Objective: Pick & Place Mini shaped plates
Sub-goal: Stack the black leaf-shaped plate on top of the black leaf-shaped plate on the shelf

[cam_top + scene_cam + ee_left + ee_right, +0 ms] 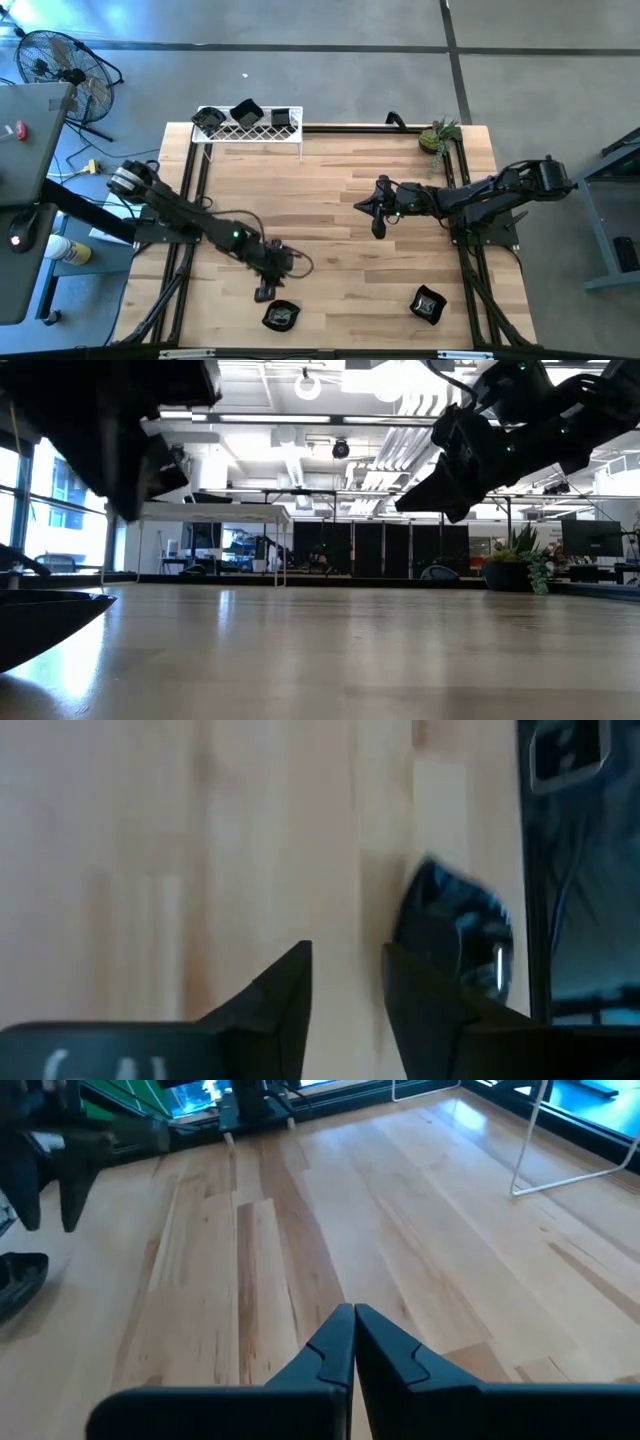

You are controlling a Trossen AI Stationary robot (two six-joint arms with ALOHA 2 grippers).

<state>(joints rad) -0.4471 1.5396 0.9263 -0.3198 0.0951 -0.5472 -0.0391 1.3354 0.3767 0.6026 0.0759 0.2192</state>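
left arm (190, 222): black jointed links, silver ribbed collar near base, small green light mid-arm, thin black cable looping off wrist | right arm (480, 195): matte black, bulky rounded joints | fingers (330, 1355): dark, flat, wedge-shaped, tapering to pointed tips

Left wrist view blurred, black plate (455, 935) partly hidden behind pincer finger (440, 1010), low-view dish (40, 622) cut off.

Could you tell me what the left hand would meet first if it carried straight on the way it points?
Probably the bare table: the left hand points down at the wood, with a black plate just beside its line, though depth is unclear.
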